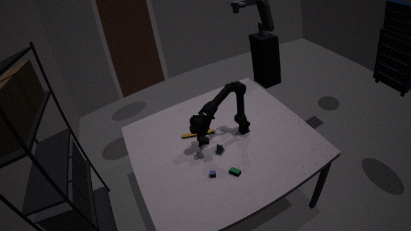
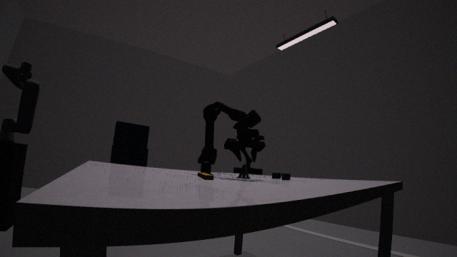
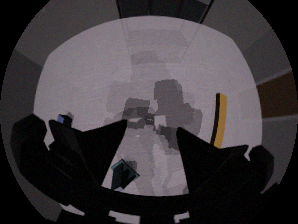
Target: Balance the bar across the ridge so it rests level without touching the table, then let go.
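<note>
The yellow bar [image 1: 187,136] [image 2: 206,175] [image 3: 223,120] lies flat on the table; in the top view the arm hides part of its middle. The small dark ridge [image 1: 219,149] [image 2: 243,173] [image 3: 123,176] stands on the table, apart from the bar. My gripper [image 2: 247,160] [image 3: 152,127] is open, with nothing between its fingers, and points down above the table. In the wrist view the bar is beyond the right finger, and the ridge shows low between the fingers, nearer the left one.
A blue cube [image 1: 212,174] [image 3: 61,119] and a green block [image 1: 235,171] lie on the table [image 1: 273,167], on the far side of the ridge from the bar. A shelf rack [image 1: 69,154] stands beside the table. Another arm [image 1: 266,16] stands on a pedestal behind.
</note>
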